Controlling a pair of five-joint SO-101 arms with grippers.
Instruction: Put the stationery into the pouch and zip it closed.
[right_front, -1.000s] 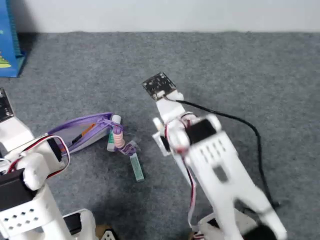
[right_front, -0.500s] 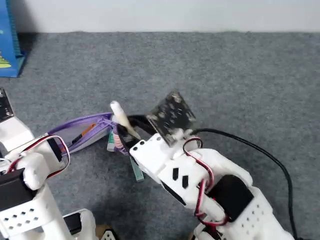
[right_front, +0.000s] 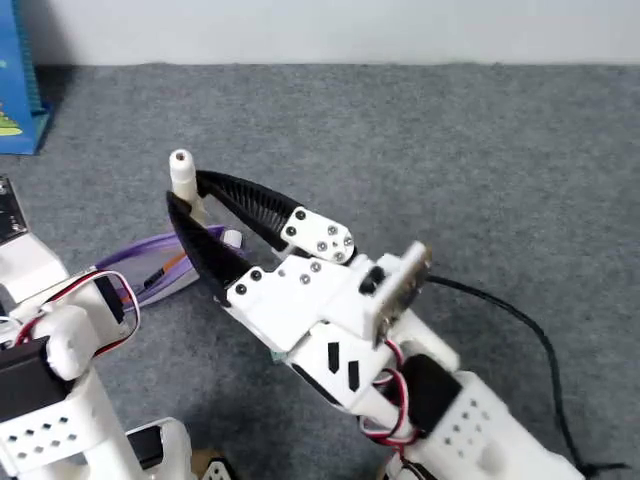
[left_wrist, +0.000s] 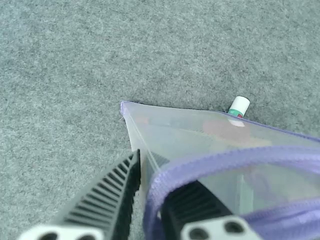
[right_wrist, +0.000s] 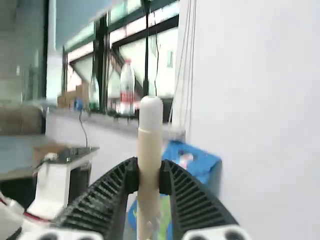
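Right gripper (right_front: 190, 208) sits high in the upper-left part of the high view, black jaws clamped on a cream pen (right_front: 182, 172); the pen stands upright, its rounded tip poking clear above the fingers (in the right wrist view it sits dead centre, a jaw pressed to either side). The pen is off the carpet (right_front: 470, 150) and apart from the pouch.

The purple see-through pouch (right_front: 150, 258) lies at left-middle of the frame, just below and left of that gripper; an orange item (right_front: 172, 264) shows through its wall. A white-capped tube (right_front: 232, 238) lies at the pouch's right end, touching or just beside it; I cannot tell which.

Left gripper (left_wrist: 150, 200) is closed on the pouch; the purple zip band runs between its two ribbed fingers (left_wrist: 117, 192), pinched there, and the pouch wall spreads away from them over the grey carpet.

Left arm (right_front: 55, 350) fills the lower-left corner; a blue box (right_front: 15, 90) sits at the upper-left edge; a black cable (right_front: 540, 350) trails off the right arm towards the lower right.
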